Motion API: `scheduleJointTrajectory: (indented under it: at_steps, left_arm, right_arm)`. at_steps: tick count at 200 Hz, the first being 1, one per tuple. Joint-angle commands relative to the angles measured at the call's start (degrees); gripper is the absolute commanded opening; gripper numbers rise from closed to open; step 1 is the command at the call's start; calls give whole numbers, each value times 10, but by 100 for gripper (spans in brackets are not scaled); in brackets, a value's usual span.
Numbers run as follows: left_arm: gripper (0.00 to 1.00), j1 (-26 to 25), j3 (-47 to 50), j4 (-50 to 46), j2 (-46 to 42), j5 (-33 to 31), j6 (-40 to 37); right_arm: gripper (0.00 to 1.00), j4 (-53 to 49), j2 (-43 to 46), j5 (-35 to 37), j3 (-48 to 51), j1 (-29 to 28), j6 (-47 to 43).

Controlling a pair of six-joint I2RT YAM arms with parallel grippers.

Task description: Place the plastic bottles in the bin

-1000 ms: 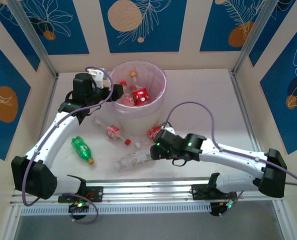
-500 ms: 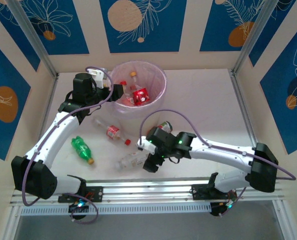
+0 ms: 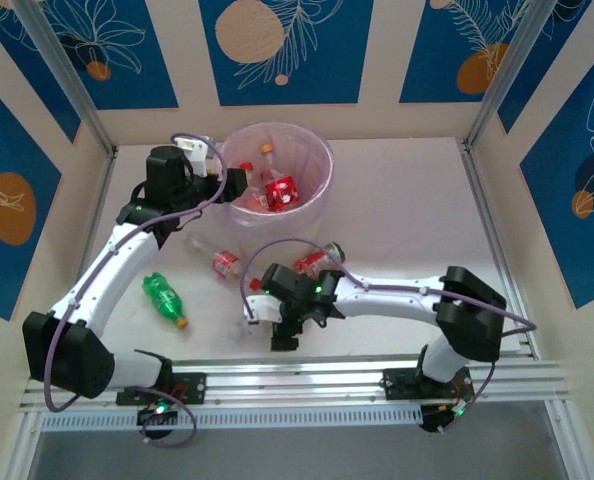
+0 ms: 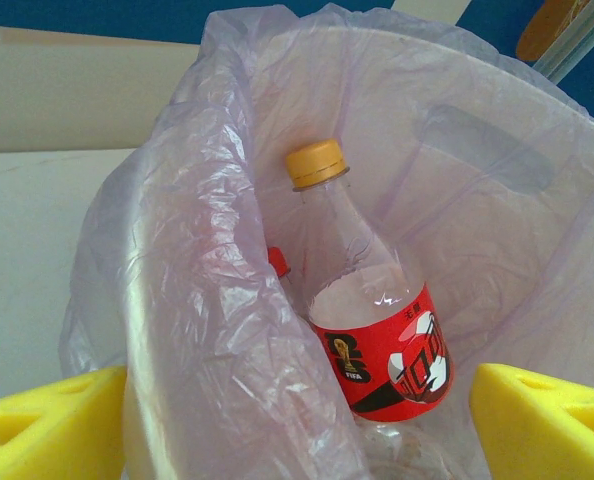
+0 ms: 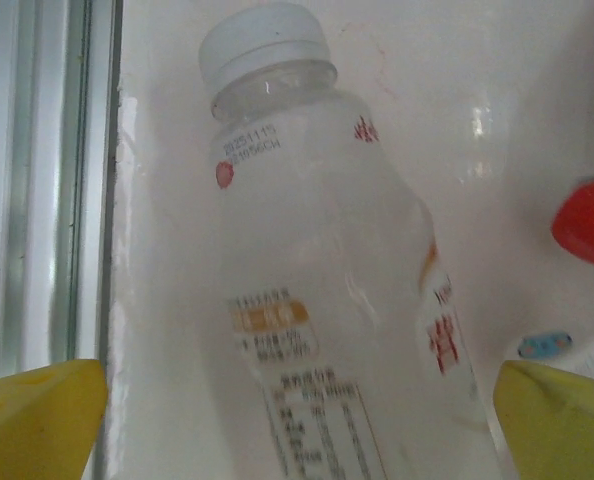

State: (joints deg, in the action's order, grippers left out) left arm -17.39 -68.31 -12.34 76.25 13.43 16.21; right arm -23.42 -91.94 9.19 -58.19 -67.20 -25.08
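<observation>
The bin (image 3: 312, 160) stands at the back, a white pail lined with a lilac bag (image 4: 217, 300). Several red-labelled bottles lie inside it, one with a yellow cap (image 4: 377, 330). My left gripper (image 3: 234, 184) (image 4: 297, 430) hovers open at the bin's left rim, with only a fold of the bag between its yellow fingers (image 4: 47, 420). My right gripper (image 3: 277, 325) (image 5: 297, 420) is open low over a pale-labelled bottle (image 5: 327, 310) with a white cap. That bottle lies on the table between the right gripper's fingertips (image 5: 37, 410), untouched. A green bottle (image 3: 164, 297), a red-labelled bottle and a red can lie on the table.
A metal rail (image 5: 47, 180) runs along the table's front edge just beside the pale bottle. A red cap (image 5: 587, 222) sits to the bottle's right. Frame posts and patterned walls close in the sides and back.
My right arm has swung left along the front edge to sit over the pale bottle, and its jaws have spread wider. The left arm has not moved.
</observation>
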Motion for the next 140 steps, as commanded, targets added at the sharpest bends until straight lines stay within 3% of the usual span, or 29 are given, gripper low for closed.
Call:
scheduleJointTrajectory:
  at_steps: [1,67,74,91,126,140]
  left_arm:
    - [85,-18,27,-94,35,-5,-38]
    - [85,-18,27,-94,36,-5,-38]
    - [86,-18,27,-94,36,-5,-38]
    - [85,-18,27,-94,35,-5,-38]
    - [85,-18,27,-94,36,-6,-38]
    - [86,-18,27,-94,35,-7,-39]
  right_arm:
    - [99,49,-31,13,-14,-9,-37]
    - [98,126,-82,73,16,-10,-47]
    - [95,133,-83,79,20,-10,-48]
    - [77,150,-83,88,30,-10,-51]
    - [74,143,-80,106,30,-12,-46]
    - [68,144,-68,112,34,-13,-40]
